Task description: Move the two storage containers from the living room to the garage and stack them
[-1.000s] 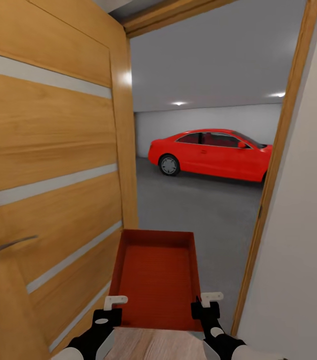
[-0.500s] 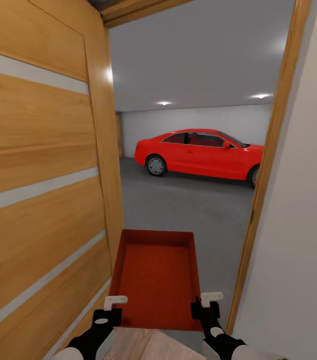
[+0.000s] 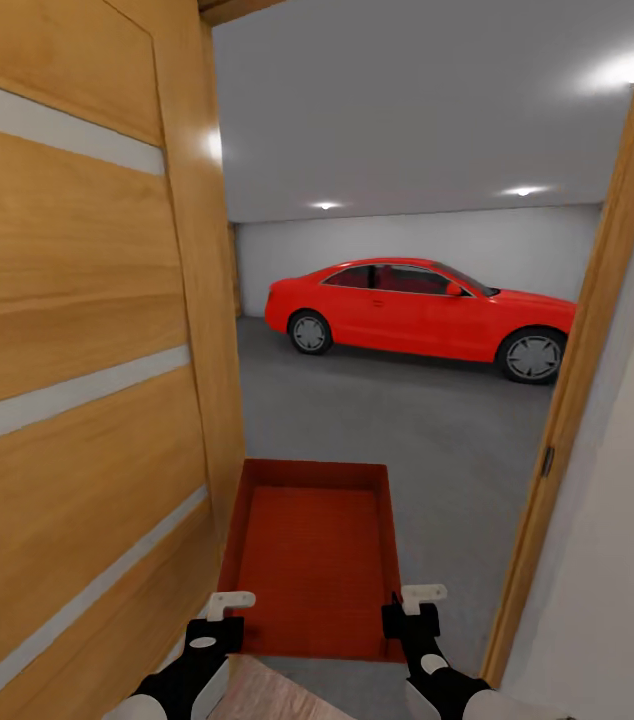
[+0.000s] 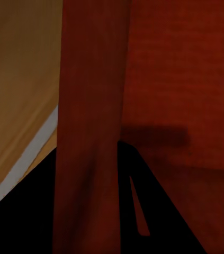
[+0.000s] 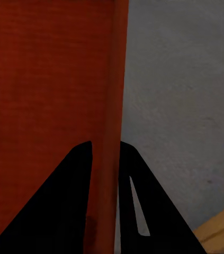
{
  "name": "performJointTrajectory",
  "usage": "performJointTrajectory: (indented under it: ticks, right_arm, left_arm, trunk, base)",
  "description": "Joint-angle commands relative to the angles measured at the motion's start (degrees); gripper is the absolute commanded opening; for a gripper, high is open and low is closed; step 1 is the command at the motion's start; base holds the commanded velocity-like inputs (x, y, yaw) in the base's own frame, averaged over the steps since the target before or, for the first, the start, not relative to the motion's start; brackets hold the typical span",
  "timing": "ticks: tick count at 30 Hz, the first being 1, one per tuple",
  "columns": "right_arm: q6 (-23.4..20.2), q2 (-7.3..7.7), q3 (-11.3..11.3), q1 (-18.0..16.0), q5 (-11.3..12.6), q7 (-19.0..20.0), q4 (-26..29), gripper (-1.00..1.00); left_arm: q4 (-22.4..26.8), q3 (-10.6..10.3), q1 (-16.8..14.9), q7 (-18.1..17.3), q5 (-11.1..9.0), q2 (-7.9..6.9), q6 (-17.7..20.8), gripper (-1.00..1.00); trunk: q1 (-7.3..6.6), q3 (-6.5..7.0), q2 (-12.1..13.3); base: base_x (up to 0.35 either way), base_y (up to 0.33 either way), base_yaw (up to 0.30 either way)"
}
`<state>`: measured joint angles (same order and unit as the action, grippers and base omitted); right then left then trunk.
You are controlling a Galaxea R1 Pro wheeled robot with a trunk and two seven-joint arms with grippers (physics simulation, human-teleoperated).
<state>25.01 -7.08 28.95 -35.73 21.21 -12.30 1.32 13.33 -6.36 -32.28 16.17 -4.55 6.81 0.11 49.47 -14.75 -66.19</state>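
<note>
Both claws, left claw (image 3: 219, 612) and right claw (image 3: 412, 605), are clamped on the storage container's (image 3: 312, 555) near corners, in the doorway, red car (image 3: 419, 308) far ahead.

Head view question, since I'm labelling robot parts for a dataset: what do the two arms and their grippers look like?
Both arms match: white shell segments near the picture's bottom edge, then black wrist housings. The left gripper and the right gripper each end in a small off-white, flat, bracket-like finger on a black base. In the wrist views the fingers appear as plain dark wedges. No cables or markings are visible.
</note>
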Motion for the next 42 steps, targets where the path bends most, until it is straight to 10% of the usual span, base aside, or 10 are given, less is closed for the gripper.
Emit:
performJointTrajectory:
  ticks: [1,42]
  right_arm:
    - [2.76,-0.04,-4.87,-0.13,1.29,-0.53,0.01,-1.00]
    - [2.76,-0.04,-4.87,-0.12,1.29,-0.45,0.03,-1.00]
  left_arm:
    - [-1.11,-0.14,0.02,0.61,-0.90,-0.04,0.06,-1.00]
    - [-1.11,-0.14,0.02,0.61,-0.90,-0.04,0.01,-1.00]
  trunk:
    - [0.03,-0.06,-0.04]
    - [0.03,-0.06,-0.04]
  base:
    - [0.312,0.111,-0.212]
    - [0.312,0.111,-0.254]
